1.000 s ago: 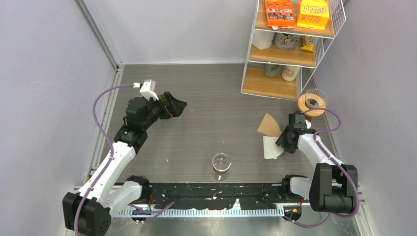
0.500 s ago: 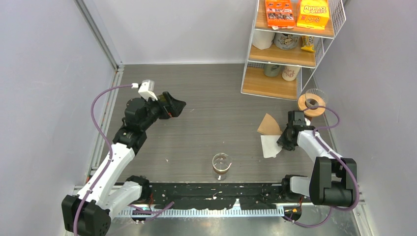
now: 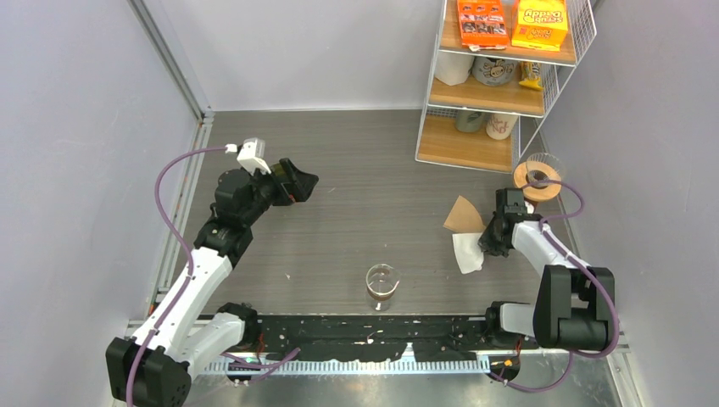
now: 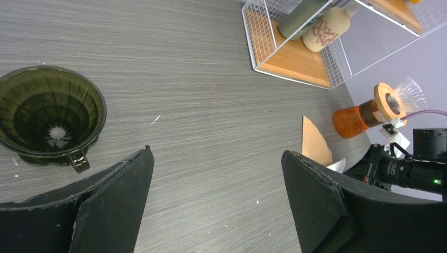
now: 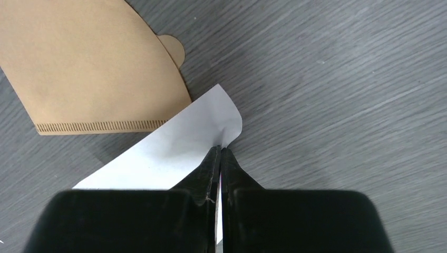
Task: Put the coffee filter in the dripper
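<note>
Right wrist — gripper (image 5: 220, 150) tight on white filter (image 5: 168, 155) edge

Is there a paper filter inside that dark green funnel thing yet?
No, the green dripper sits empty; only its bare ribbed inside shows.

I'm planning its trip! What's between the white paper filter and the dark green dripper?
Just bare grey tabletop, from white paper filter to dark green ribbed dripper; the left wrist view shows it.

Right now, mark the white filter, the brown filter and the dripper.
white filter (image 5: 168, 153), right wrist view, middle of the sheet
brown filter (image 5: 95, 68), right wrist view, middle of its flat face
dripper (image 4: 29, 95), left wrist view, ribbed inner wall
</note>
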Robot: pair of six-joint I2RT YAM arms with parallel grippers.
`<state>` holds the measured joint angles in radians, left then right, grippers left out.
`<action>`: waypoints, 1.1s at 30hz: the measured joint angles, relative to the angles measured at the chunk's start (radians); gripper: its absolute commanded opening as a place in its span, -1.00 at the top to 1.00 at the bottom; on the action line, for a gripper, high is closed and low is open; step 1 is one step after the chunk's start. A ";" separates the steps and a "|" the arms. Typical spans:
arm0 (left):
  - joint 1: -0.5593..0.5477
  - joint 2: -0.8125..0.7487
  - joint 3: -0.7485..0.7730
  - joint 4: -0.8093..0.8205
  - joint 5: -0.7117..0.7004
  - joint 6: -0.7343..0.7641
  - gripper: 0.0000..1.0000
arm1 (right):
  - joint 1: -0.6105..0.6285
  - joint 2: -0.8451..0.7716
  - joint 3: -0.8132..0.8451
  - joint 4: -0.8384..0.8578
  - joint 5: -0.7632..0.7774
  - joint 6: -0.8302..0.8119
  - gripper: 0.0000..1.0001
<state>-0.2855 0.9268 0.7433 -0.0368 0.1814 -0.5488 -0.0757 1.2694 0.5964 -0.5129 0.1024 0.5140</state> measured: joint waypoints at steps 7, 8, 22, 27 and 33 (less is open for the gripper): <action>0.000 -0.002 0.000 0.000 0.013 0.005 -0.99 | 0.011 -0.182 -0.002 -0.078 -0.005 -0.077 0.89; 0.000 -0.002 0.000 0.001 0.021 0.005 -0.99 | 0.013 -0.227 0.002 -0.093 -0.008 -0.091 0.89; -0.255 0.258 0.158 0.041 0.306 0.035 -0.99 | 0.411 -0.321 0.277 -0.237 0.060 -0.013 0.89; -0.404 0.370 0.257 0.027 0.335 0.055 -0.94 | 0.550 -0.271 0.394 -0.238 0.123 0.041 0.89; -0.482 0.518 0.343 0.018 0.344 0.050 -0.82 | 0.627 -0.243 0.433 -0.234 0.140 0.074 0.88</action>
<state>-0.7677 1.4445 1.0863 -0.0185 0.5251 -0.4992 0.5510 1.0264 1.0290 -0.7467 0.2420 0.5877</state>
